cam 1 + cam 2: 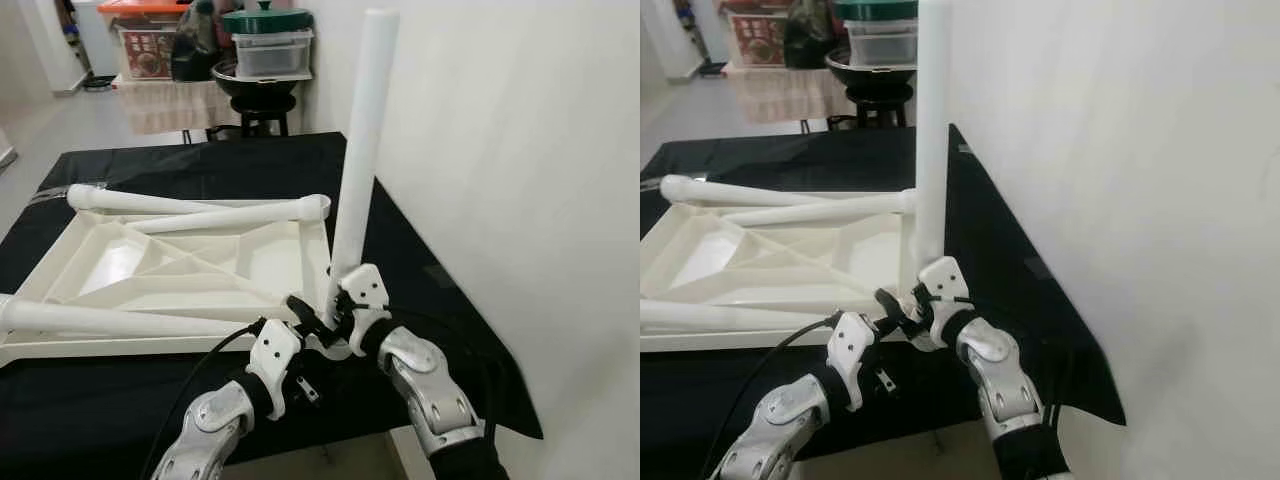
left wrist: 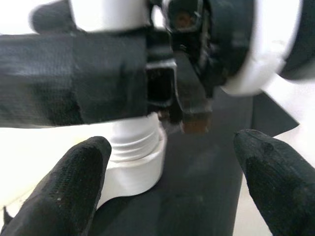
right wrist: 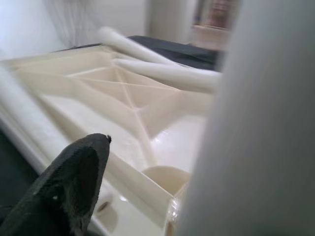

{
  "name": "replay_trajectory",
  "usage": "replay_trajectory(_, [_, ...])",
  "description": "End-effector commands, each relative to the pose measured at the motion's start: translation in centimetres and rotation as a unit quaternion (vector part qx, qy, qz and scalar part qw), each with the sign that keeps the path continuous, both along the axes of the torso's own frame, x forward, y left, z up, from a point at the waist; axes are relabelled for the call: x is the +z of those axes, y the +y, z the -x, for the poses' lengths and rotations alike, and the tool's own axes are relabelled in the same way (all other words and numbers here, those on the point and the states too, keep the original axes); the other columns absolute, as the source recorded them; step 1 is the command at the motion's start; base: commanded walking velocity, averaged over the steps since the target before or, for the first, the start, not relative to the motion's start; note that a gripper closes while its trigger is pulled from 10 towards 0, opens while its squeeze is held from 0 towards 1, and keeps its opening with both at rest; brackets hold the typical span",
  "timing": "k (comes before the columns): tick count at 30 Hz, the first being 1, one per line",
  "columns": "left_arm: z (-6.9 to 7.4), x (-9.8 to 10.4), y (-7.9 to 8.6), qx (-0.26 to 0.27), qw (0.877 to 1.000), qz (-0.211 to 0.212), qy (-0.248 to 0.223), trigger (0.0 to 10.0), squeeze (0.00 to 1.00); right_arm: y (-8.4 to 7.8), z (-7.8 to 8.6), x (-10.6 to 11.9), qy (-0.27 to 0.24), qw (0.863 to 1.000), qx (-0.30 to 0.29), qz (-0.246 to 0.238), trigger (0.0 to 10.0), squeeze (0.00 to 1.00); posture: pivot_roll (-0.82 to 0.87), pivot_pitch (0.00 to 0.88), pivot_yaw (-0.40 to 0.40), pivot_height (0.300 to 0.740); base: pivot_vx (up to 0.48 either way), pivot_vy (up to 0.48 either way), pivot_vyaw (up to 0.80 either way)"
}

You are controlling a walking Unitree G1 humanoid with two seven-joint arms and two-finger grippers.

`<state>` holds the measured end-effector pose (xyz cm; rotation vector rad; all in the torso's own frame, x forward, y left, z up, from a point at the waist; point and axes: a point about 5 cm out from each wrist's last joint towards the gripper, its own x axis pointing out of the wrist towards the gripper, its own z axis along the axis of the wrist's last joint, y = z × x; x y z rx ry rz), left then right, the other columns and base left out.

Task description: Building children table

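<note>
Right gripper (image 1: 335, 312) open at upright white leg (image 1: 360, 150) at near right corner of upturned tabletop (image 1: 150, 270) | left gripper (image 1: 300, 320) fingers spread apart, just beside leg's base | three legs lie across tabletop | black cloth (image 1: 200, 165) underneath

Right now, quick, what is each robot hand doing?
Left end effector: open, fingers spread beside the base of the upright leg.
Right end effector: open at the upright leg, near its bottom.

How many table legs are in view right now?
4: one leg stands upright at the tabletop's near right corner by both grippers; two legs lie across its far side; one along its near edge.
</note>
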<state>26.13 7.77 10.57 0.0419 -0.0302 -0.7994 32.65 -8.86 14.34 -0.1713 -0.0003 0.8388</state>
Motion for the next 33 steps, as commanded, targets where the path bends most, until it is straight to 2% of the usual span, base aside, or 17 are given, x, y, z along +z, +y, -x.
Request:
replay_trajectory(1, [-0.1, -0.3, -0.1, 0.003, 1.0, -0.002, 0.004, 10.0, 0.0, -1.6, -0.7, 0.8, 0.006, 0.995, 0.09, 0.036, 10.0, 0.0, 0.0, 0.0, -0.071, 0.74, 0.0, 0.0, 0.0])
replay_trajectory(5, [-0.1, -0.3, -0.2, 0.004, 1.0, -0.002, 0.004, 10.0, 0.0, -3.0, -1.0, 1.3, 0.018, 0.99, 0.129, 0.047, 10.0, 0.0, 0.0, 0.0, -0.075, 0.74, 0.0, 0.0, 0.0])
replay_trajectory(7, [-0.2, -0.4, -0.2, 0.006, 1.0, -0.002, 0.003, 10.0, 0.0, -3.9, -1.5, 1.9, 0.046, 0.989, 0.138, 0.031, 10.0, 0.0, 0.0, 0.0, -0.075, 0.74, 0.0, 0.0, 0.0])
replay_trajectory(10, [-0.2, -0.4, -0.3, 0.006, 1.0, -0.002, 0.003, 10.0, 0.0, -4.5, -2.4, 2.4, 0.057, 0.989, 0.132, 0.022, 10.0, 0.0, 0.0, 0.0, -0.077, 0.74, 0.0, 0.0, 0.0])
replay_trajectory(11, [-0.2, -0.4, -0.3, 0.006, 1.0, -0.001, 0.003, 10.0, 0.0, -4.7, -2.8, 2.7, 0.063, 0.989, 0.133, 0.01, 4.5, 0.0, 0.0, 0.0, -0.077, 0.74, 0.0, 0.0, 0.0])
replay_trajectory(12, [-0.2, -0.4, -0.3, 0.006, 1.0, -0.001, 0.003, 10.0, 0.0, -4.7, -2.8, 2.7, 0.063, 0.989, 0.133, 0.01, 4.5, 0.0, 0.0, 0.0, -0.077, 0.74, 0.0, 0.0, 0.0])
replay_trajectory(13, [-0.2, -0.4, -0.3, 0.005, 1.0, 0.0, 0.004, 10.0, 0.0, -4.8, -3.1, 3.0, 0.074, 0.988, 0.138, -0.011, 0.0, 0.0, 0.01, 0.0, -0.075, 0.74, 0.0, 0.0, 0.0])
replay_trajectory(18, [-0.2, -0.4, -0.4, 0.005, 1.0, 0.002, 0.005, 10.0, 0.0, -5.4, -4.1, 3.5, 0.096, 0.984, 0.138, -0.066, 0.0, 0.0, 0.01, 0.0, -0.079, 0.74, 0.0, 0.0, 0.0])
replay_trajectory(24, [-0.2, -0.4, -0.4, 0.007, 1.0, 0.003, 0.004, 10.0, 0.0, -5.6, -4.1, 3.0, 0.101, 0.983, 0.139, -0.069, 0.0, 0.0, 0.01, 0.0, -0.079, 0.74, 0.0, 0.0, 0.0])
replay_trajectory(26, [-0.2, -0.4, -0.4, 0.007, 1.0, 0.004, 0.003, 10.0, 0.0, -6.0, -4.4, 2.6, 0.1, 0.987, 0.098, -0.073, 0.0, 0.0, 0.01, 0.0, -0.078, 0.74, 0.0, 0.0, 0.0])
replay_trajectory(27, [-0.2, -0.4, -0.4, 0.007, 1.0, 0.004, 0.003, 10.0, 0.0, -6.0, -4.4, 2.6, 0.1, 0.987, 0.098, -0.073, 0.0, 0.0, 0.01, 0.0, -0.078, 0.74, 0.0, 0.0, 0.0])
replay_trajectory(28, [-0.2, -0.4, -0.4, 0.008, 1.0, 0.004, 0.003, 10.0, 0.0, -6.3, -4.6, 2.2, 0.101, 0.991, 0.054, -0.069, 0.0, 0.0, 0.01, 0.0, -0.078, 0.74, 0.0, 0.0, 0.0])
replay_trajectory(29, [-0.2, -0.4, -0.4, 0.008, 1.0, 0.004, 0.003, 10.0, 0.0, -6.3, -4.6, 2.2, 0.101, 0.991, 0.054, -0.069, 0.0, 0.0, 0.01, 0.0, -0.078, 0.74, 0.0, 0.0, 0.0])
replay_trajectory(30, [-0.1, -0.3, -0.4, 0.008, 1.0, 0.005, 0.003, 10.0, 0.0, -6.4, -4.9, 1.5, 0.101, 0.993, 0.004, -0.056, 0.0, 0.0, 0.01, 0.0, -0.085, 0.74, 0.0, 0.0, 0.0])
replay_trajectory(31, [0.0, -0.3, -0.3, 0.009, 1.0, 0.004, 0.002, 10.0, 0.0, -6.7, -5.2, 0.1, 0.087, 0.985, -0.149, -0.026, 0.0, 0.0, 0.01, 0.0, -0.092, 0.74, 0.0, 0.0, 0.0])
replay_trajectory(32, [0.0, -0.3, -0.3, 0.009, 1.0, 0.004, 0.002, 10.0, 0.0, -6.7, -5.2, 0.1, 0.087, 0.985, -0.149, -0.026, 0.0, 0.0, 0.01, 0.0, -0.092, 0.74, 0.0, 0.0, 0.0])
replay_trajectory(33, [0.0, -0.3, -0.2, 0.011, 1.0, 0.004, 0.001, 10.0, 0.0, -7.3, -4.7, -1.1, 0.066, 0.949, -0.307, -0.025, 0.0, 0.0, 0.0, 0.0, -0.092, 0.74, 0.0, 0.0, 0.0])
